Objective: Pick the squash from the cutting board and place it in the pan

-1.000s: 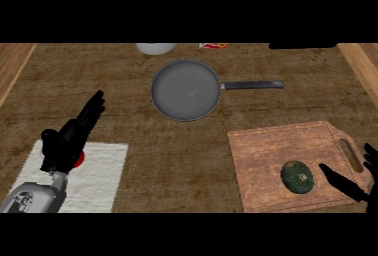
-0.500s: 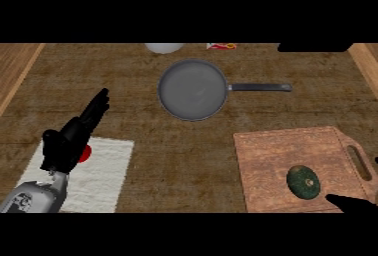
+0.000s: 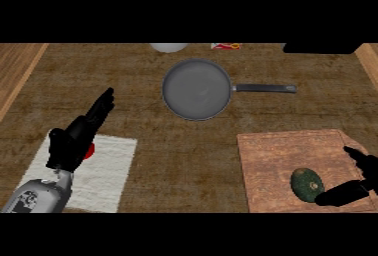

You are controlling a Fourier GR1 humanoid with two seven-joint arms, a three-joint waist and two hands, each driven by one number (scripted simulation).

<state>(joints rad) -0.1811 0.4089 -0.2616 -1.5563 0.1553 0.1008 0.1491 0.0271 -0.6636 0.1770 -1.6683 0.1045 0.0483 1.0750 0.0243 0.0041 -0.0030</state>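
Right hand [image 3: 342, 194] has edged beside the squash [image 3: 306, 183], open: approach step; next, close round it. Left hand [image 3: 72, 141] rests open.

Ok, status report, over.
Left hand open, resting over towel. Right hand open beside squash, not gripping. Squash on cutting board. Nothing blocking pan.

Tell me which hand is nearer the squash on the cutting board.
Right. The right hand is just right of the squash; the left hand is far left, over the white towel.
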